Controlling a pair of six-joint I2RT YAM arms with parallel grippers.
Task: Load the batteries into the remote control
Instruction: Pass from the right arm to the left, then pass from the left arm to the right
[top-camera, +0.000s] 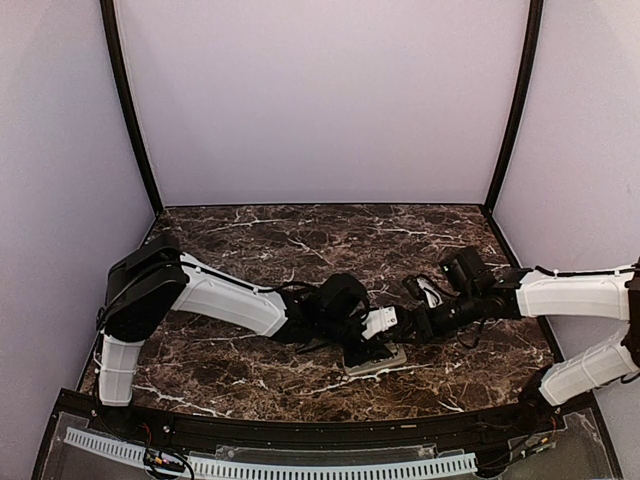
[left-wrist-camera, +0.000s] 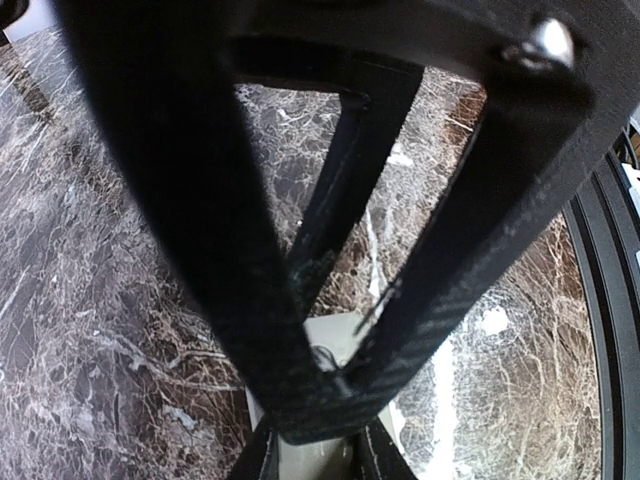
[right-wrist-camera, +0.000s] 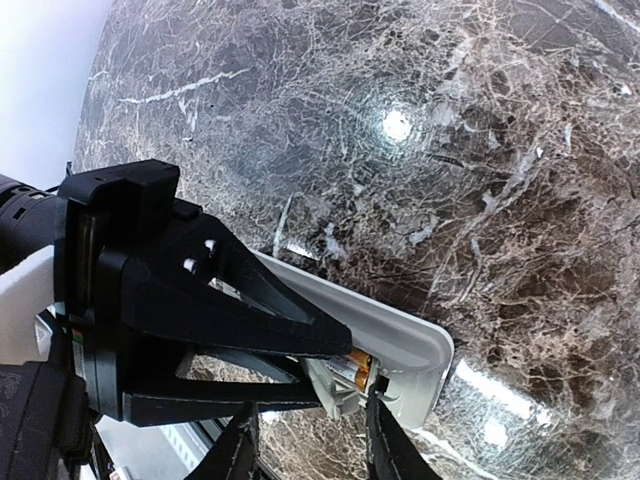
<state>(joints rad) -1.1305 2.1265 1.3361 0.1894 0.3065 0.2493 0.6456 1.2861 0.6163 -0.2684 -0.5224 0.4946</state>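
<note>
The light grey remote control (top-camera: 385, 360) lies on the marble near the table's front centre, its battery compartment facing up. My left gripper (top-camera: 362, 345) reaches it from the left. In the left wrist view the left gripper (left-wrist-camera: 312, 455) has its fingers over the grey remote control's open compartment, partly open. One of the batteries (right-wrist-camera: 352, 370), with an orange end, lies in the open compartment of the remote control (right-wrist-camera: 400, 335). My right gripper (right-wrist-camera: 312, 410) hovers just over that compartment, open, with nothing between its fingers; from above the right gripper (top-camera: 408, 328) comes in from the right.
The two grippers crowd each other over the remote; the left gripper's black fingers (right-wrist-camera: 220, 320) fill the left of the right wrist view. Pale enclosure walls ring the dark marble table (top-camera: 250, 250). A black rail and a white slotted strip (top-camera: 300, 465) run along the front edge.
</note>
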